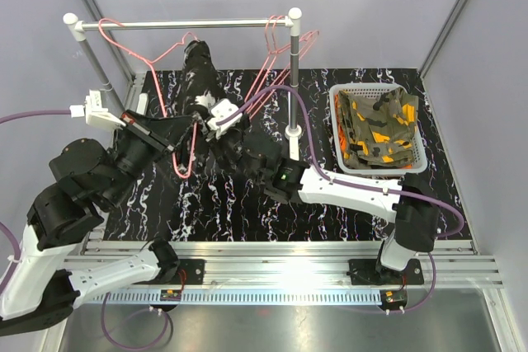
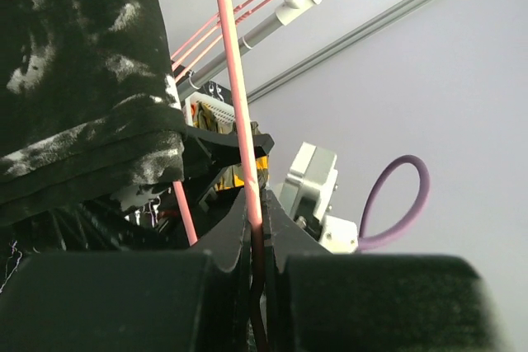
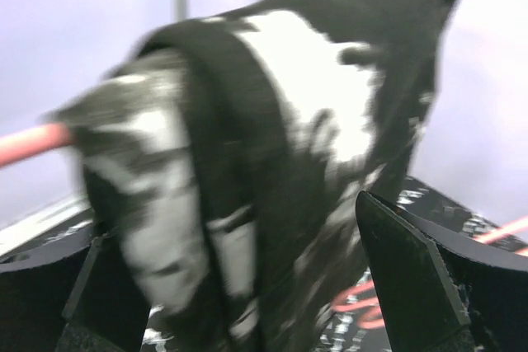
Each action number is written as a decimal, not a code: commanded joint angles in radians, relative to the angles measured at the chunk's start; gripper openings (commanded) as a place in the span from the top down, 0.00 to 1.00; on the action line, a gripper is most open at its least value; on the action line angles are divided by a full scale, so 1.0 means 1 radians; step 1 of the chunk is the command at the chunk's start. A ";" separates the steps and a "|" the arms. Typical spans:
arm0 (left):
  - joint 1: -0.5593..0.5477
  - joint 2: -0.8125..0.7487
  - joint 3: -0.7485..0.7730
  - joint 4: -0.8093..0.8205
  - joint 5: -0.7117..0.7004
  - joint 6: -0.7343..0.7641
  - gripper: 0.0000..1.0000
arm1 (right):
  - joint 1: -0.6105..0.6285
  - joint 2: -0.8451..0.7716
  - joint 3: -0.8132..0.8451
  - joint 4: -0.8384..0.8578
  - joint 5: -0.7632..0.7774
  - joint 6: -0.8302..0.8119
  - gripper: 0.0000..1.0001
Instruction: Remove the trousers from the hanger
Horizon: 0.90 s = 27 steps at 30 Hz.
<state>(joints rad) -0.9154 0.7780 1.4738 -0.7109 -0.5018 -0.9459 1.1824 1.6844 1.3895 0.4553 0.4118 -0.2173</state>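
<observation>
The black white-speckled trousers (image 1: 199, 80) hang folded over a pink hanger (image 1: 183, 167) that is tilted down toward the table, its hook still on the rail. My left gripper (image 1: 186, 132) is shut on that hanger's wire (image 2: 244, 162), just beside the cloth (image 2: 74, 63). My right gripper (image 1: 208, 118) is open, and the trousers' fold (image 3: 272, 146) fills the gap between its fingers (image 3: 412, 278), blurred and very close. The camouflage trousers (image 1: 381, 125) lie in the white basket (image 1: 421, 150) at the right.
A white rail (image 1: 190, 24) on two posts spans the back, one post (image 1: 293, 80) standing mid-table. Empty pink hangers (image 1: 280, 55) hang at its right end, the trousers' hanger at its left. The tabletop (image 1: 214, 204) is black marble-patterned.
</observation>
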 commanded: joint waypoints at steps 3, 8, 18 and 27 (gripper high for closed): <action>-0.004 -0.020 0.098 0.137 -0.018 0.038 1.00 | -0.043 -0.008 0.040 0.013 0.124 -0.134 0.02; -0.004 -0.031 0.126 0.093 -0.044 0.047 1.00 | -0.101 -0.072 -0.024 0.005 0.093 -0.228 0.06; -0.004 0.047 0.174 0.005 -0.006 0.056 1.00 | -0.110 -0.094 0.101 -0.104 -0.068 -0.317 0.11; -0.004 0.055 0.105 -0.022 0.023 0.065 1.00 | -0.110 -0.078 0.193 -0.138 -0.142 -0.355 0.26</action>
<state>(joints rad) -0.9173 0.8398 1.5723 -0.8524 -0.4995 -0.9195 1.0851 1.6257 1.5146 0.2638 0.3016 -0.5419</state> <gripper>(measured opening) 0.027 0.773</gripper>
